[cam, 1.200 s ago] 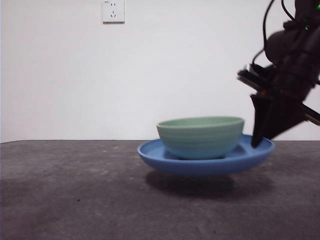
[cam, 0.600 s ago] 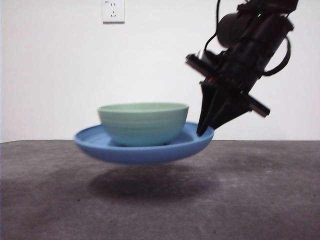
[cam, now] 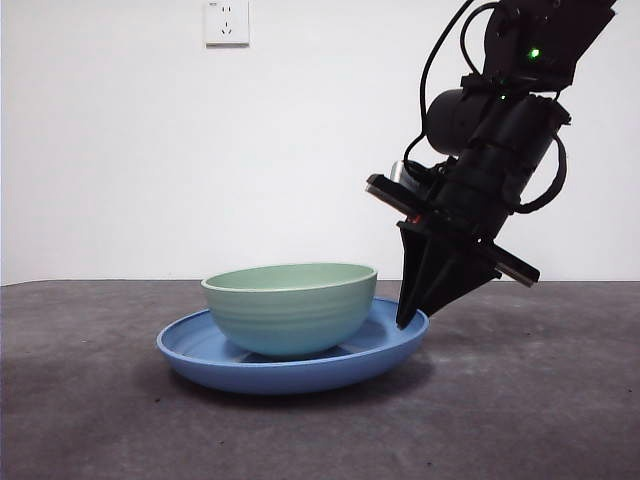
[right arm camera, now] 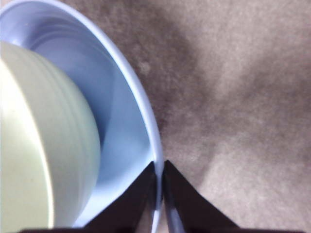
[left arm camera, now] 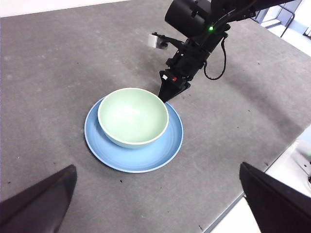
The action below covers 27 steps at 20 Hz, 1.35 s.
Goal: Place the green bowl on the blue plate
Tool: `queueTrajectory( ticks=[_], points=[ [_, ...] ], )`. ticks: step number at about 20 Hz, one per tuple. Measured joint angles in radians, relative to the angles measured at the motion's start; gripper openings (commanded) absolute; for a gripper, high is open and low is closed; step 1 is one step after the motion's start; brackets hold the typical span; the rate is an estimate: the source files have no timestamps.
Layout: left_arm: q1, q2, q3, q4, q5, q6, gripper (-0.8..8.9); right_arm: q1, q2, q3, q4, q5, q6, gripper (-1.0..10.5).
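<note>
The pale green bowl (cam: 290, 315) sits inside the blue plate (cam: 300, 372), which lies on the dark table. My right gripper (cam: 405, 320) comes down at a slant and is shut on the plate's right rim. In the right wrist view its jaws (right arm camera: 159, 167) pinch the thin rim of the plate (right arm camera: 121, 121), with the bowl (right arm camera: 34, 145) close beside them. The left gripper (left arm camera: 157, 166) hangs high above, open and holding nothing. From there I look down on the bowl (left arm camera: 132, 114), the plate (left arm camera: 160, 155) and the right gripper (left arm camera: 163, 98).
A white wall with a socket (cam: 227, 22) stands behind the table. The table's edge (left arm camera: 272, 160) runs near a white surface in the left wrist view. Bare grey tabletop (cam: 100, 400) lies around the plate.
The right gripper carried the plate, with the bowl in it, to the left above the table. It then lowered the plate onto the tabletop.
</note>
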Motion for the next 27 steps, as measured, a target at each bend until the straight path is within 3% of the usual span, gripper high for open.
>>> queueTrajectory(
  ticks=[3, 7, 12, 17, 19, 22, 27],
  points=[
    [0.000, 0.000, 0.000, 0.000, 0.000, 0.000, 5.98, 0.000, 0.024, 0.000, 0.000, 0.000, 0.002, 0.2],
    [0.000, 0.000, 0.000, 0.000, 0.000, 0.000, 5.98, 0.000, 0.026, 0.000, 0.005, -0.003, 0.003, 2.1],
    [0.000, 0.000, 0.000, 0.000, 0.000, 0.000, 5.98, -0.010, -0.005, 0.007, -0.027, 0.032, -0.012, 2.7],
    [0.000, 0.000, 0.000, 0.000, 0.000, 0.000, 5.98, -0.058, -0.249, 0.027, -0.105, 0.048, -0.050, 4.8],
    [0.000, 0.000, 0.000, 0.000, 0.000, 0.000, 5.98, -0.077, -0.357, 0.028, -0.192, 0.098, -0.085, 5.4],
    [0.000, 0.000, 0.000, 0.000, 0.000, 0.000, 5.98, -0.079, -0.513, 0.028, -0.315, 0.186, -0.141, 5.7],
    [0.000, 0.000, 0.000, 0.000, 0.000, 0.000, 5.98, -0.079, -0.690, 0.028, -0.410, 0.220, -0.192, 5.9]
  ],
)
